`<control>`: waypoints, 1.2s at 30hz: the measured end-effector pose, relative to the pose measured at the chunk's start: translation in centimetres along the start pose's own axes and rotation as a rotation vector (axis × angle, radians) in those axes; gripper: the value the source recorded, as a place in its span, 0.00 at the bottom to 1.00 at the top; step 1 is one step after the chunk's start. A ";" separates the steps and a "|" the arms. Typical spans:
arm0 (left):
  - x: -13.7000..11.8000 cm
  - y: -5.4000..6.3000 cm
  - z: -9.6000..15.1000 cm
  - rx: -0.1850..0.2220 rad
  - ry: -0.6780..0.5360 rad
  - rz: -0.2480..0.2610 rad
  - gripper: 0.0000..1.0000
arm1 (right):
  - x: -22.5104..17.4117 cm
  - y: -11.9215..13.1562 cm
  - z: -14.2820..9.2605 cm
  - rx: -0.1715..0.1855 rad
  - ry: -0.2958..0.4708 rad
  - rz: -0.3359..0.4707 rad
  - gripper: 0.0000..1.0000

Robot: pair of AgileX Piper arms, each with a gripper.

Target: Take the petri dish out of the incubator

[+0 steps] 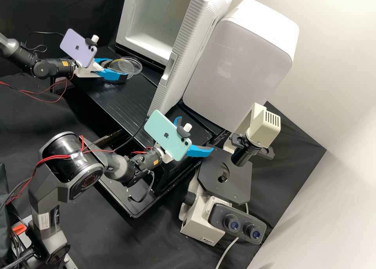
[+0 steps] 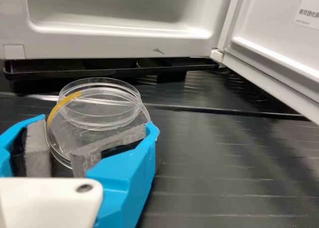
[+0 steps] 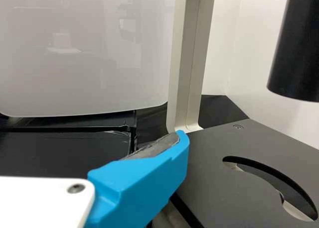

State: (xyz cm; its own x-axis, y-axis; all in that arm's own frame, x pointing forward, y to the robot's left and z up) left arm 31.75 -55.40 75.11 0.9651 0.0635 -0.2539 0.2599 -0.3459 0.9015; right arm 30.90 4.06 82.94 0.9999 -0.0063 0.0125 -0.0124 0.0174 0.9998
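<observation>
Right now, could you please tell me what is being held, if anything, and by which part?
The left tool grips the petri dish by its round side wall, squeezed from opposite sides.

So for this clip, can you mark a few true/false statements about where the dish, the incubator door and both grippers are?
1. The petri dish sits between the fingers of the left gripper, outside the incubator. True.
2. The incubator door is closed. False: it is swung open, and the chamber is visible.
3. The right gripper carries a second dish. False: there is no dish at it. It is at the edge of the microscope stage.
4. The petri dish is over the black bench in front of the incubator. True.
</observation>
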 end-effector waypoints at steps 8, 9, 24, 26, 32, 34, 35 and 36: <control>-0.2 3.4 0.3 -0.020 0.011 0.068 0.00 | 0.0 0.0 0.0 0.000 0.000 0.000 1.00; -0.3 3.8 0.5 -0.022 0.010 0.079 0.00 | 0.0 0.0 0.0 0.000 0.000 0.000 1.00; -0.6 6.7 2.2 -0.021 -0.001 0.129 0.00 | 0.0 0.0 0.0 0.000 0.000 0.000 1.00; -0.2 6.7 2.5 -0.018 0.005 0.124 0.00 | 0.0 0.0 0.0 0.000 0.000 0.000 1.00; 1.5 5.9 2.8 0.074 0.091 0.026 0.00 | 0.0 0.0 0.0 0.000 0.000 0.000 1.00; 2.1 5.7 2.8 0.086 0.132 -0.008 0.00 | 0.0 0.0 0.0 0.000 0.000 0.000 1.00; 2.5 5.6 2.9 0.099 0.143 -0.023 0.00 | 0.0 0.0 0.0 0.000 0.000 0.000 1.00; 2.7 5.7 3.0 0.112 0.149 -0.029 0.00 | 0.0 0.0 0.0 0.000 0.000 0.000 1.00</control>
State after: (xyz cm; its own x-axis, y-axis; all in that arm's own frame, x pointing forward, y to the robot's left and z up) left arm 35.73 -60.02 78.50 0.9533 0.2104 -0.2166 0.2905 -0.4438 0.8477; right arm 30.90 4.06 82.94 0.9999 -0.0063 0.0125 -0.0124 0.0174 0.9998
